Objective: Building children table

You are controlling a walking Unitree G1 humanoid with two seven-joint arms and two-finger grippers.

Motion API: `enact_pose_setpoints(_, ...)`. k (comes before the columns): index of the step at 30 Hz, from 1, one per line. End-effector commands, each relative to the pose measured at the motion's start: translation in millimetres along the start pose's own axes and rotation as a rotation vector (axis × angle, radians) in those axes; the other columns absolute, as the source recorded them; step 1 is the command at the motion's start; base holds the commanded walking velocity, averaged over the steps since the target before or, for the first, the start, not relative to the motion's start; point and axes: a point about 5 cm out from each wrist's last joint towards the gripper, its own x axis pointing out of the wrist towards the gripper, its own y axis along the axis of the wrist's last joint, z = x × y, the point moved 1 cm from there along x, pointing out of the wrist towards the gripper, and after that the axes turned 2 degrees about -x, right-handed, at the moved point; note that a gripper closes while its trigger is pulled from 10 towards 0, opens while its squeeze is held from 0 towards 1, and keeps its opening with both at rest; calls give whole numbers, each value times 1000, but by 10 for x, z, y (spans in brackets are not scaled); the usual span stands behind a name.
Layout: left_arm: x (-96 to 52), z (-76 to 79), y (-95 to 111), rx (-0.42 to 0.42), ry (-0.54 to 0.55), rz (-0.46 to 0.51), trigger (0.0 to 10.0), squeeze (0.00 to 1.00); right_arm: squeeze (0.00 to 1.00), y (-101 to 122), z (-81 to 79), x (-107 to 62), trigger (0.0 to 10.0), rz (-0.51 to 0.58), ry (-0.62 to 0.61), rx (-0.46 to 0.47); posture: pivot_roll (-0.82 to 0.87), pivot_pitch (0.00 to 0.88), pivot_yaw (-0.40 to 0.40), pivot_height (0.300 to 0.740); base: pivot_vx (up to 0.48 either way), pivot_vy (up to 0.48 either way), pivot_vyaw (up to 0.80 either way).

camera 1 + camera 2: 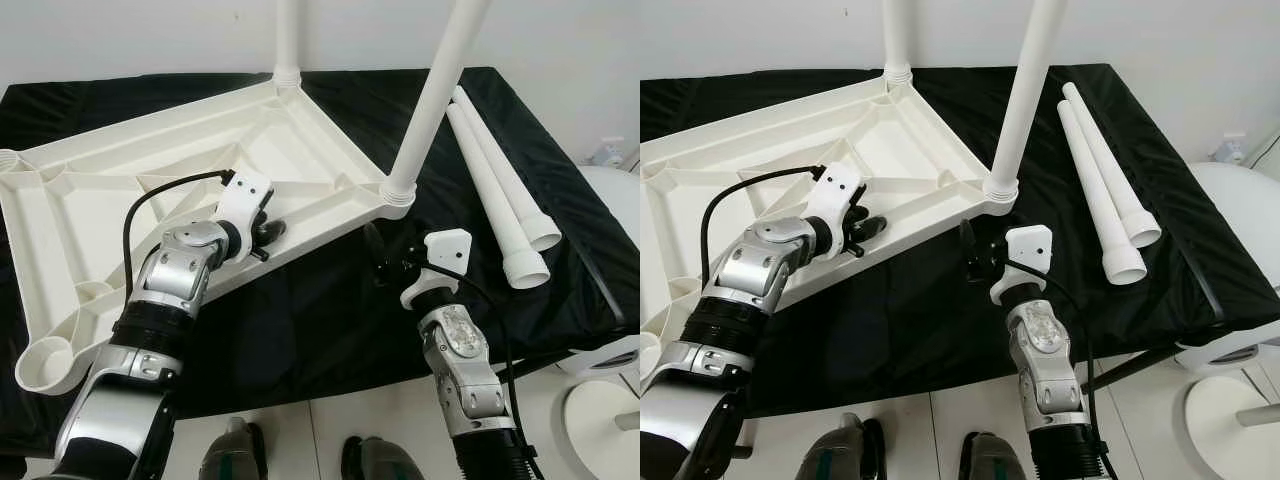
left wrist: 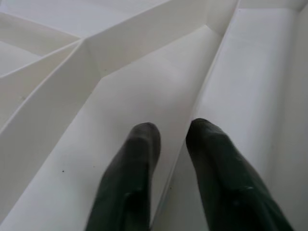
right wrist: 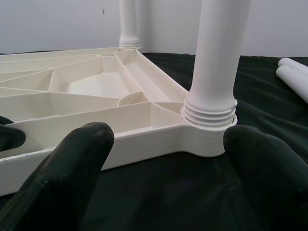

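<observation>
A white plastic tabletop [image 1: 130, 190] lies upside down on a black-covered work table [image 1: 330, 330]. Two white legs stand screwed into it, one at the far corner [image 1: 287, 40] and one at the near right corner [image 1: 432, 95]. Two loose legs [image 1: 500, 190] lie side by side to the right. My left gripper [image 1: 268, 235] rests on the tabletop's near rim, its fingers [image 2: 134, 168] slightly open astride the rim wall. My right gripper [image 1: 383, 260] hovers low over the cloth just in front of the near right corner, open, with the leg's threaded base [image 3: 210, 113] ahead between its fingers.
Empty leg sockets sit at the tabletop's left corner [image 1: 8, 162] and near left corner [image 1: 45, 365]. A white round piece of furniture [image 1: 612, 200] stands past the work table's right edge. My feet [image 1: 232, 455] are on the pale floor below.
</observation>
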Motion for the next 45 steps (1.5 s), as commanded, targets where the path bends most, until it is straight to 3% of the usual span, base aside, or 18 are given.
enact_pose_setpoints(1,-28,-123,107,-5,138,30,0,0,0,-9,6,-22,10000,-10,-11,4,-41,86,4,740,0,0,0)
enact_pose_setpoints(11,-6,-62,161,4,147,20,0,0,0,-1,8,-14,10000,-7,-15,2,-42,87,9,740,0,0,0)
enact_pose_setpoints(25,115,-21,388,-82,328,65,0,0,0,13,-29,9,10000,-1,-16,4,-42,86,10,740,0,0,0)
enact_pose_setpoints(26,142,-8,405,-69,342,58,3020,0,0,17,-36,14,10000,1,-15,4,-43,86,10,740,0,0,0)
enact_pose_setpoints(27,165,6,415,-56,353,50,3020,0,0,20,-39,17,10000,2,-14,4,-43,86,10,740,0,0,0)
enact_pose_setpoints(28,191,30,418,-40,349,33,10000,0,0,22,-37,15,10000,3,-14,3,-45,86,12,740,0,0,0)
enact_pose_setpoints(33,216,82,447,-40,314,35,10000,0,0,21,-25,0,10000,2,-18,0,-49,87,15,740,0,0,0)
enact_pose_setpoints(34,213,93,468,-52,303,52,10000,941,0,19,-22,-4,10000,1,-20,0,-48,88,17,740,0,0,0)
enact_pose_setpoints(35,206,102,495,-62,290,71,10000,1000,0,18,-23,-7,10000,1,-22,-1,-48,88,17,740,0,0,0)
enact_pose_setpoints(43,118,86,651,-18,258,148,10000,1000,0,4,-46,-19,10000,-3,-23,3,-45,88,19,740,0,0,0)
enact_pose_setpoints(44,92,93,682,-12,239,164,10000,306,0,2,-51,-21,10000,-3,-22,4,-43,86,20,740,0,0,0)
enact_pose_setpoints(45,61,118,711,8,204,178,10000,0,0,2,-57,-21,10000,-3,-21,4,-40,86,19,740,0,0,0)
